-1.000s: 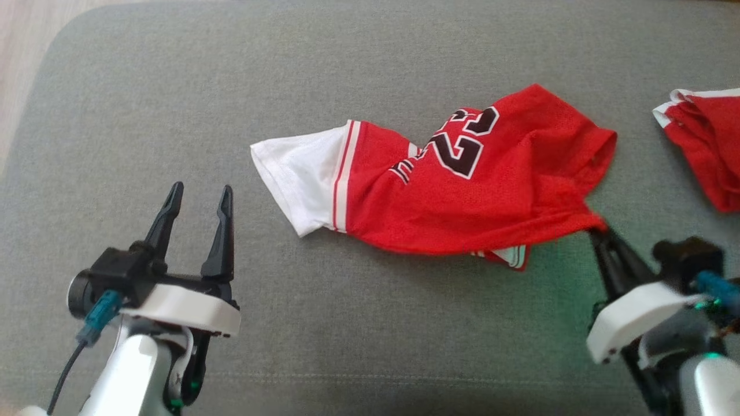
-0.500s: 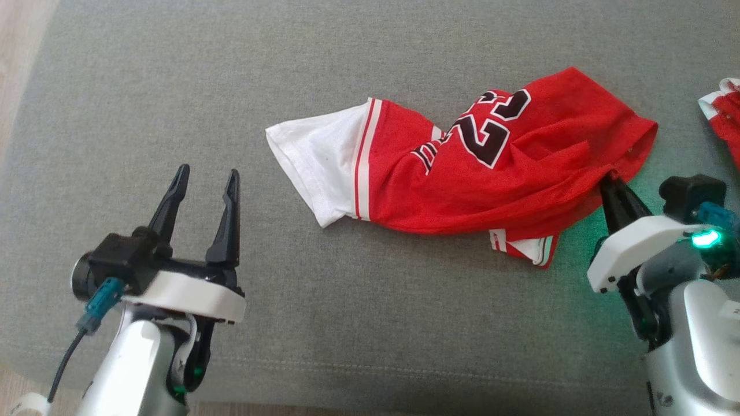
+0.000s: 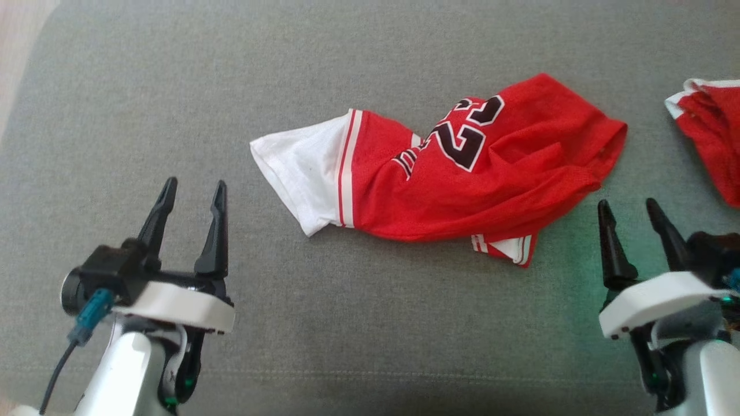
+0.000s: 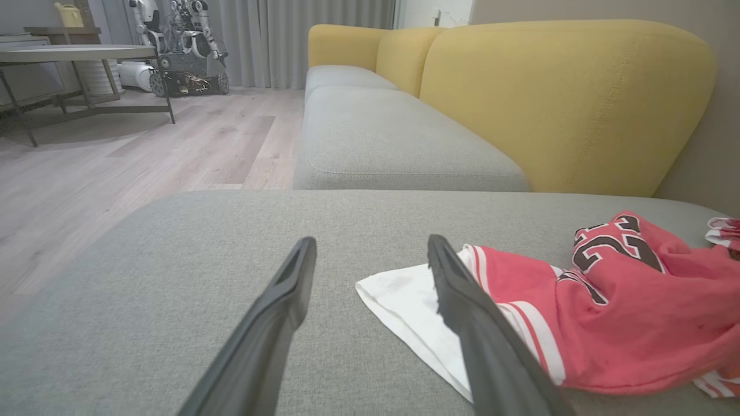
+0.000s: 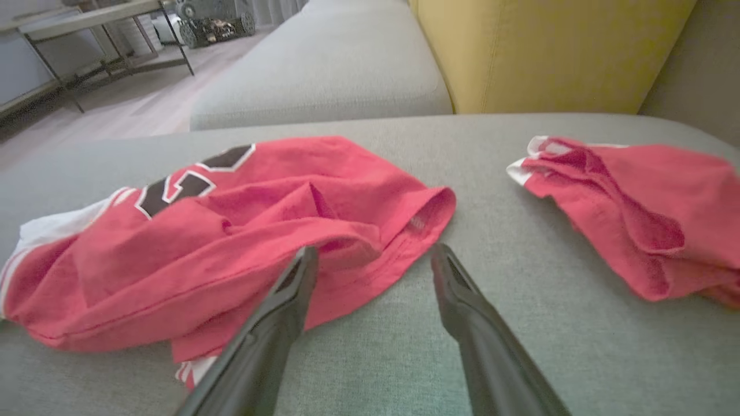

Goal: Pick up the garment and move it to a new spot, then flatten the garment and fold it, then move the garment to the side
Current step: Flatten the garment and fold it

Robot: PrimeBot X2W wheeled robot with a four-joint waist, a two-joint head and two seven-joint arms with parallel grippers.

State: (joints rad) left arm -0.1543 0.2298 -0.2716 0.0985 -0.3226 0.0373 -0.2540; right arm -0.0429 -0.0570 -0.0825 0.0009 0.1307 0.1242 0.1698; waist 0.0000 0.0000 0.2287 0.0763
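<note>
Red jersey (image 3: 462, 190) (crumpled, numerals up) lies just beyond the parted fingers of the right gripper (image 3: 627, 205); the left gripper (image 3: 195, 184), fingers also apart, stands well aside.

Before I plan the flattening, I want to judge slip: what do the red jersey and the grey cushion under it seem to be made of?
Red jersey: probably thin synthetic mesh, matte; it shows a fine dotted texture and slumps in soft folds.
Grey cushion: coarse woven upholstery cloth, matte, likely grippy; heathered grain and a stitched seam along its near edge.
</note>
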